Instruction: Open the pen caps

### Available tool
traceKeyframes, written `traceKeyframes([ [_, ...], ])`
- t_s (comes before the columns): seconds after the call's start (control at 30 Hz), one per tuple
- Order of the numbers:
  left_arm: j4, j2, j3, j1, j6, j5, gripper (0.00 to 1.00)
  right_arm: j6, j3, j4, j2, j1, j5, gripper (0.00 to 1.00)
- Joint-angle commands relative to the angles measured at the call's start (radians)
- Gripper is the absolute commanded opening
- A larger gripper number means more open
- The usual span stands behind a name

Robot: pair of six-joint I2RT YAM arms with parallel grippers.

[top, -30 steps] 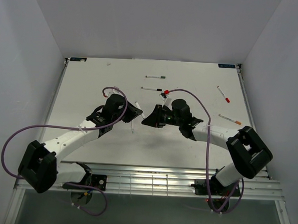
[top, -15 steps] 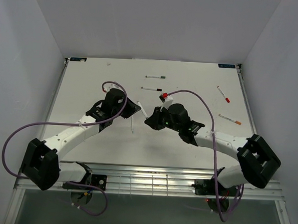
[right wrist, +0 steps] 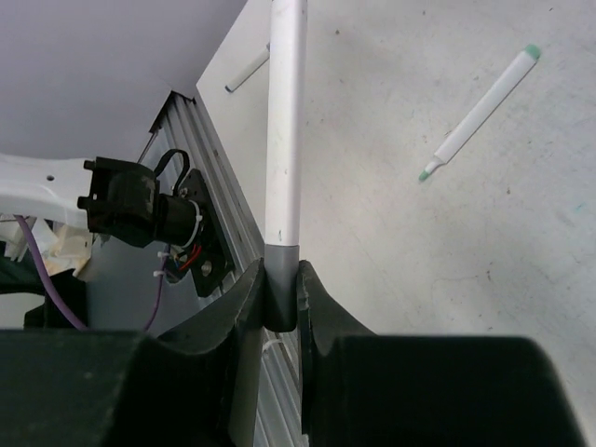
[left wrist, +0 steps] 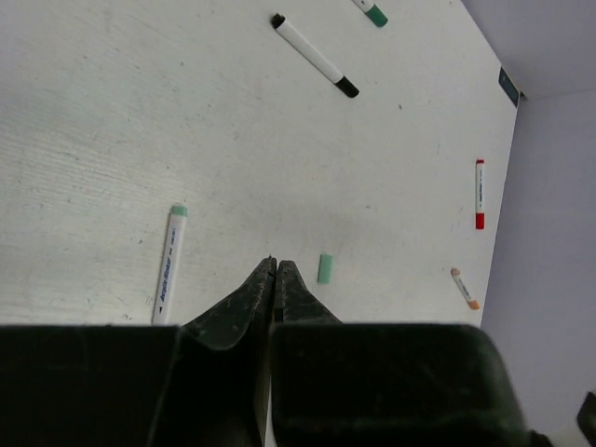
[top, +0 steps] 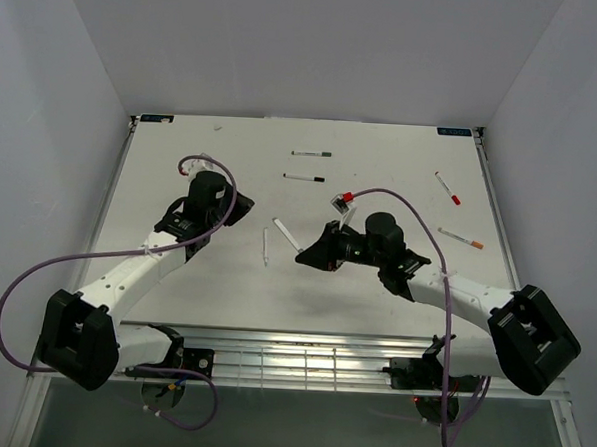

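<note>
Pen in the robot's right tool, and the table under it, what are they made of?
The pen looks like smooth white plastic: even colour, soft shine along the barrel, grey end. The table looks matte white with faint streaky grain, maybe painted wood or laminate; I can't tell which.

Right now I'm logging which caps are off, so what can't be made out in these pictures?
The held pen: far end cut off by the right wrist view's top edge; gripped end buried between the fingers of the right gripper.
The green-capped pen: cut off by the left wrist view's top edge.
The loose green cap: too small to find in the top view.
</note>
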Motion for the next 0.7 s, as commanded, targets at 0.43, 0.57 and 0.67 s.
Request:
traceKeyframes([
  [0.43,0.093,-0.085,-0.087,-0.077,-0.036,0.284,0.85,-0.085,0.125,-0.167,0.034,-0.001,0.134,0.08],
  [0.57,0.123,-0.033,-0.097,-0.088,-0.081,0.328,0.87,-0.084,0.150,-0.158,0.042,0.001,0.136,0.08],
  [0.67,0.154,-0.013,-0.108,-0.103,-0.108,0.334,0.87,-0.076,0.157,-0.149,0.052,-0.001,0.126,0.08],
])
